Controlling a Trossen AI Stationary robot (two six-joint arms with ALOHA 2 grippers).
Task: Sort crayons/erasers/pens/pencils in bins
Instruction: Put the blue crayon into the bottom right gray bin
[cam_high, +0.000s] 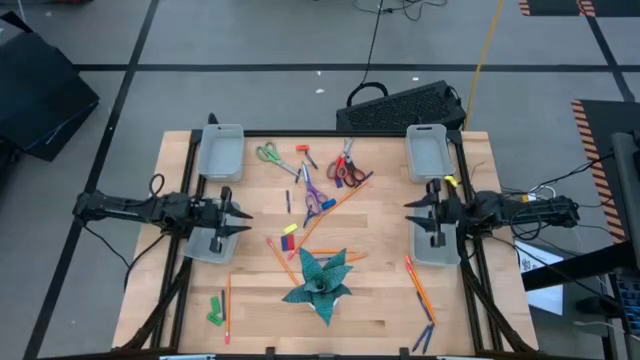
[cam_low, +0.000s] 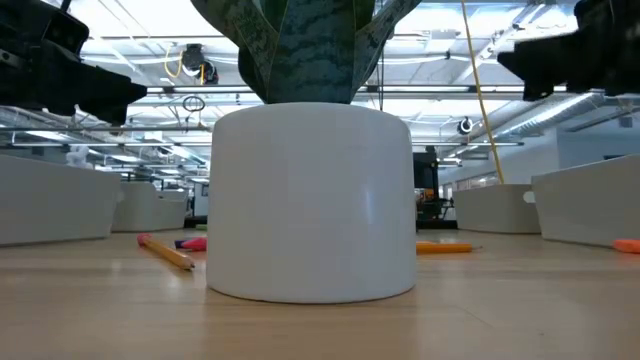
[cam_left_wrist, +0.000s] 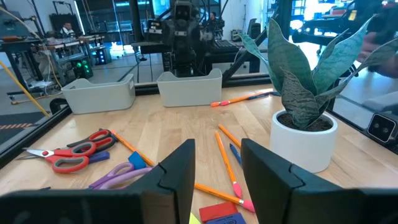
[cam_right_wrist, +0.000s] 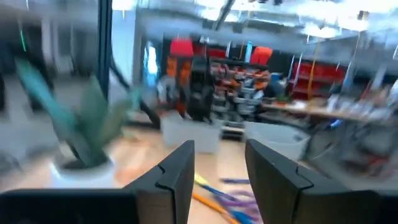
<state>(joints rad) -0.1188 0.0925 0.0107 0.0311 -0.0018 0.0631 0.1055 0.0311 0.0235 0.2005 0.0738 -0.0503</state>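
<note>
Orange pencils lie loose on the wooden table: one long one (cam_high: 340, 203) slants across the middle, one (cam_high: 228, 312) lies near the front left, and others (cam_high: 418, 285) lie at the front right. Dark blue pens (cam_high: 289, 201) (cam_high: 427, 335) lie among them. Small coloured crayons or erasers (cam_high: 289, 238) sit at the centre. Four bins stand at the sides: far left (cam_high: 222, 150), near left (cam_high: 208, 243), far right (cam_high: 427, 152), near right (cam_high: 437, 242). My left gripper (cam_high: 240, 215) (cam_left_wrist: 217, 168) hovers open by the near left bin. My right gripper (cam_high: 412, 213) (cam_right_wrist: 217, 168) hovers open by the near right bin. Both hold nothing.
A potted plant (cam_high: 320, 280) in a white pot (cam_low: 312, 200) stands front centre. Green scissors (cam_high: 270, 155), red scissors (cam_high: 345, 167) and purple scissors (cam_high: 315, 200) lie toward the far middle. Green pieces (cam_high: 216, 310) lie at the front left.
</note>
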